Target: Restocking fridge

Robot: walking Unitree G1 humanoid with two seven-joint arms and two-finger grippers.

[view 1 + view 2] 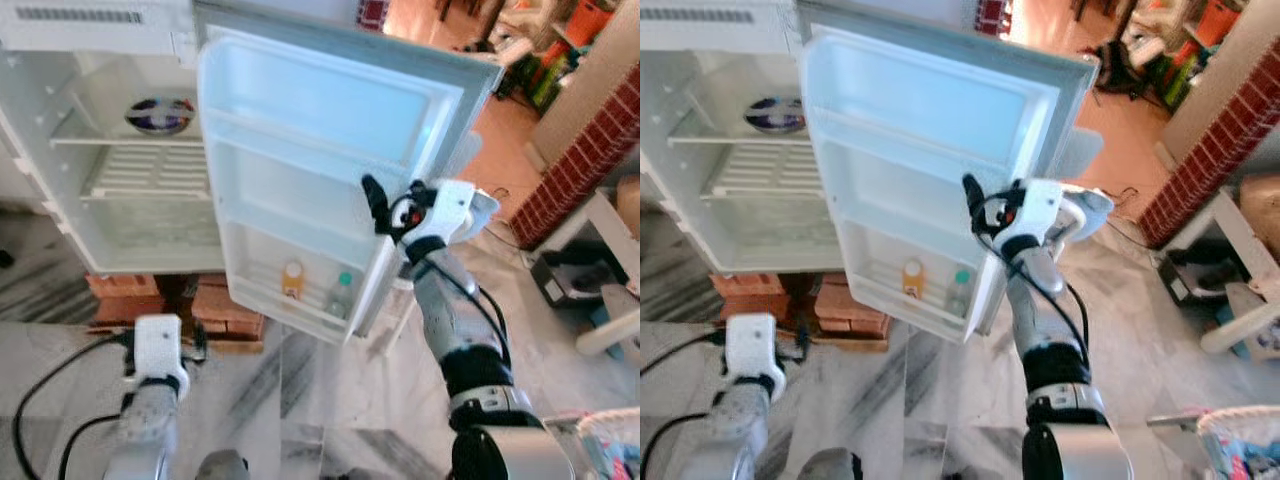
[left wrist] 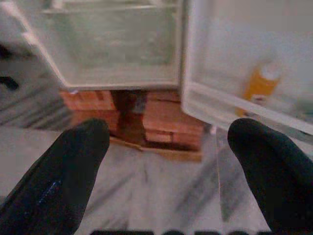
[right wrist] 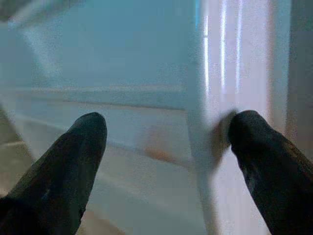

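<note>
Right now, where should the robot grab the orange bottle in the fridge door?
Probably around its body just under the white cap, coming from the front. The orange bottle stands upright in the door's bottom shelf, whose rail hides its base; a clear bottle stands close beside it.

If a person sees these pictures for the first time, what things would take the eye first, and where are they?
The open fridge door stands in the middle, and the right gripper is raised at its free edge, fingers spread to either side of it. In the door's lowest shelf stand an orange bottle and a clear bottle with a green cap. The fridge rests on bricks, with a patterned bowl inside; the left gripper hangs open, low before it.
</note>
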